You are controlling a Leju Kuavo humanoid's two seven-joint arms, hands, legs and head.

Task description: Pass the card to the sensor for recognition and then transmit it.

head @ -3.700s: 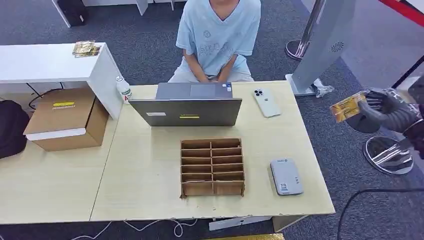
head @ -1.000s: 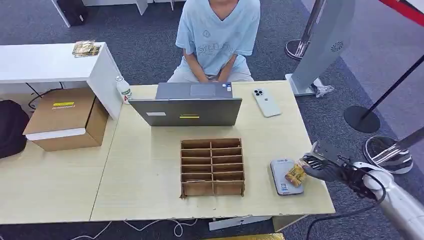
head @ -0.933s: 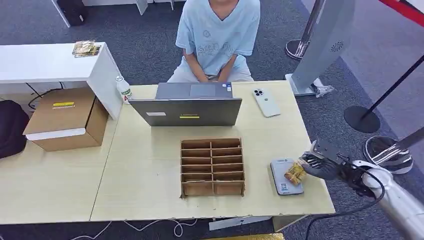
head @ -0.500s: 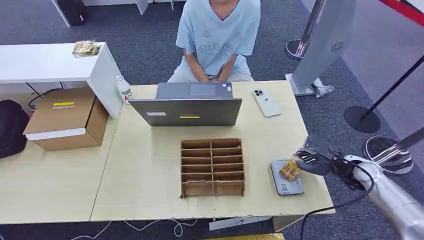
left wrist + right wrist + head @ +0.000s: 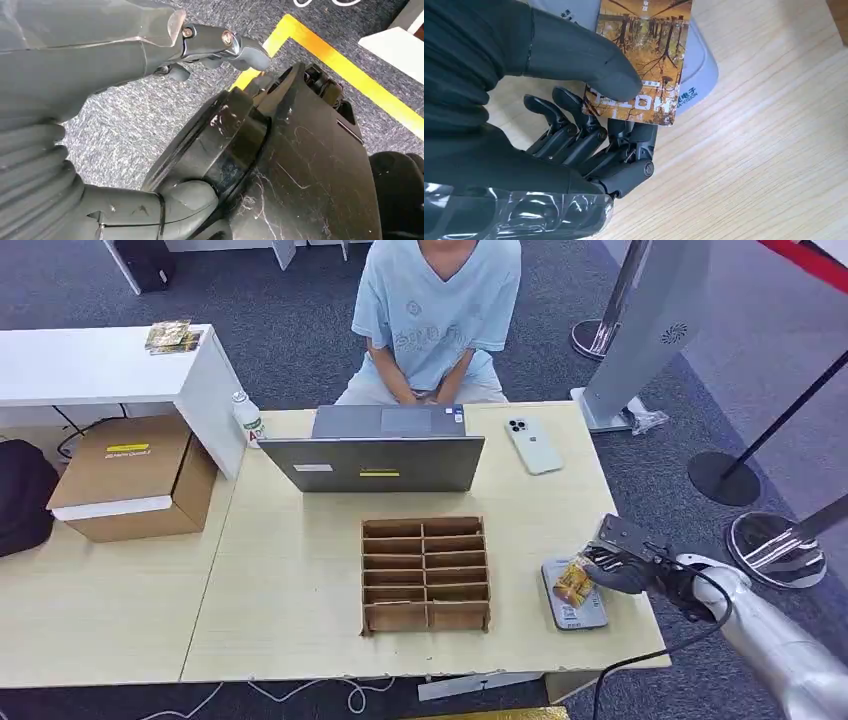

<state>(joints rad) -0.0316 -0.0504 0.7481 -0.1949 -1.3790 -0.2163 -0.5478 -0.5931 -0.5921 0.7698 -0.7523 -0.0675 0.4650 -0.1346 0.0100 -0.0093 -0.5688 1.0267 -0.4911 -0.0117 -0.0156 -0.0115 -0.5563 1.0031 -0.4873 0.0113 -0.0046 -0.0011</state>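
My right hand (image 5: 622, 568) holds a yellow-orange card (image 5: 572, 581) over the grey sensor pad (image 5: 575, 606) at the table's right front. The right wrist view shows the card (image 5: 646, 55) pinched under my thumb (image 5: 574, 60), with the fingers (image 5: 589, 137) beneath it and the sensor (image 5: 696, 70) right behind it. Whether the card touches the pad I cannot tell. My left hand (image 5: 220, 45) hangs by my body over grey carpet, fingers curled, holding nothing.
A cardboard slotted organizer (image 5: 425, 575) stands left of the sensor. A laptop (image 5: 372, 462) and a phone (image 5: 532, 445) lie further back, with a person (image 5: 435, 315) seated behind the table. A cardboard box (image 5: 130, 475) sits at the left.
My right hand has come down from high at the right with the card and, over the last second, slid left across the sensor pad.
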